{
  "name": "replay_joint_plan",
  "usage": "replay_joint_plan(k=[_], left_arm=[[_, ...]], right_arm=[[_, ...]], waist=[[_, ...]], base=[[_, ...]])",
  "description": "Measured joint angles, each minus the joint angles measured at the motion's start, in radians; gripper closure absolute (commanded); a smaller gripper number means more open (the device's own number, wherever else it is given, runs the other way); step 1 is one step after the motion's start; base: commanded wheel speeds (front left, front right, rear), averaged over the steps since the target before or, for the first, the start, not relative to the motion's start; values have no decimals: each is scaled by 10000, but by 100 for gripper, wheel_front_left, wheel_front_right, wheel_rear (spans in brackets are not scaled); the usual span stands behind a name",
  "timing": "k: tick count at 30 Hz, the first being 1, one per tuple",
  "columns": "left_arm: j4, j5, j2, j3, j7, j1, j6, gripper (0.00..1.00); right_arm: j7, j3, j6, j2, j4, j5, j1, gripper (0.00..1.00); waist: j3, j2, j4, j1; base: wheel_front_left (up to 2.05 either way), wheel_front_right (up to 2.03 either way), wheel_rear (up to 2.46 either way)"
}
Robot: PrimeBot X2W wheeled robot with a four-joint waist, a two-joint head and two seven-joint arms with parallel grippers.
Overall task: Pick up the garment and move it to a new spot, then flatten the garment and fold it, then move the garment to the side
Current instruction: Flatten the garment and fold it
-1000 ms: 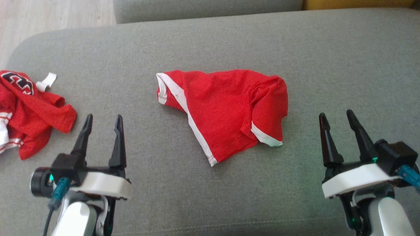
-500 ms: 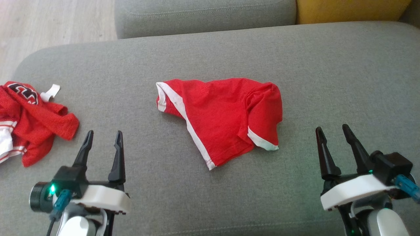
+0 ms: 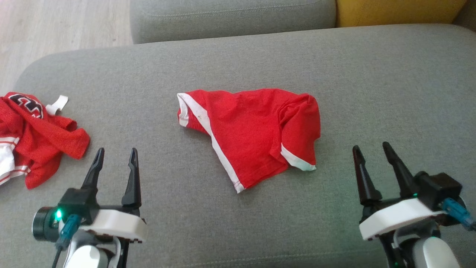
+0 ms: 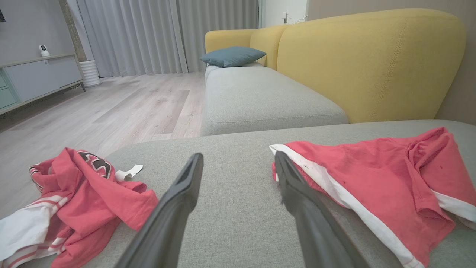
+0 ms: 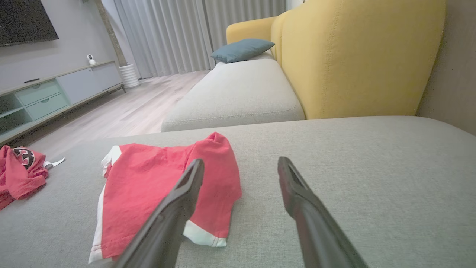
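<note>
left gripper nearly still, right gripper starting to move left, nothing held.

left gripper (image 3: 117,151): fingers spread apart, empty, above the seat (image 3: 372,93) at lower left of the head view, tips pointing away from the robot.
right gripper (image 3: 371,146): same, fingers apart and empty, at lower right.

garment (image 3: 256,134): red with white trim, lying mid-seat on the grey fabric, between the two grippers and a bit further out than their tips. It is crumpled, not flat. The right part is folded over itself, and a white band runs diagonally down the left side to the corner nearest the robot. Neither gripper touches it. In the left wrist view it sits right of the fingers. In the right wrist view it sits to the left, with the left finger overlapping it in the picture.

second garment (image 3: 33,137): red with white stripes and a black-and-white logo, bunched at the seat's left edge, well apart from the first. There is a white tag (image 3: 57,104) at its upper edge. The left gripper is near it but not touching.

behind: far seat (image 3: 230,15) in grey, yellow backrest (image 3: 394,11), wood floor (image 3: 55,22), blue pillow (image 4: 232,56) on the far seat.
</note>
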Motion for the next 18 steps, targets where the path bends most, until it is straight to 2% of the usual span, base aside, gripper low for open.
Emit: replay_joint_plan(k=[6,17,18], left_arm=[[0,-25,6,-52,0,-34,0,0],[12,-23,-109,-290,-102,-734,2,0],[12,-23,-109,-290,-102,-734,2,0]], right_arm=[[439,765,0,0,238,-240,-27,0],[1728,3797,0,-368,2002,-401,-1476,0],[1728,3797,0,-368,2002,-401,-1476,0]], waist=[[93,0,118,0],[800,0,772,0],[800,0,772,0]], base=[[0,0,0],[0,0,0],[0,0,0]])
